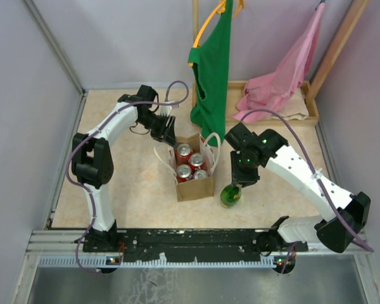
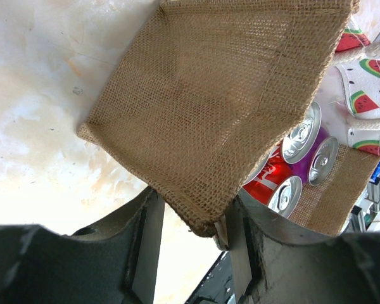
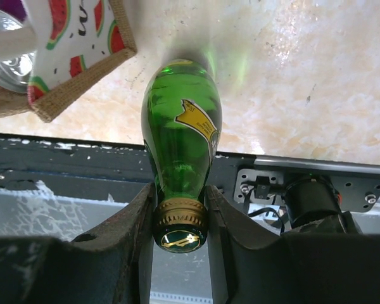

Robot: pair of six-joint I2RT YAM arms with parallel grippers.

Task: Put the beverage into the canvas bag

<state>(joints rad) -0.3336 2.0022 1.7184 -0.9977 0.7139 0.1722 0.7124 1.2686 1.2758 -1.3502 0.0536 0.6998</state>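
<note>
The canvas bag stands open mid-table, cream with red watermelon print and tan burlap side panels. Several drink cans stand inside it. My left gripper is at the bag's far-left corner. In the left wrist view the burlap corner lies between my open jaws, touching the right finger only; the cans show beyond it. My right gripper is shut on the neck of a green glass bottle, just right of the bag. The right wrist view shows the bottle in my gripper, beside the bag's corner.
A green garment hangs behind the bag. A pink cloth lies in a wooden tray at the back right. A black rail runs along the table's near edge. Walls close in the left and right.
</note>
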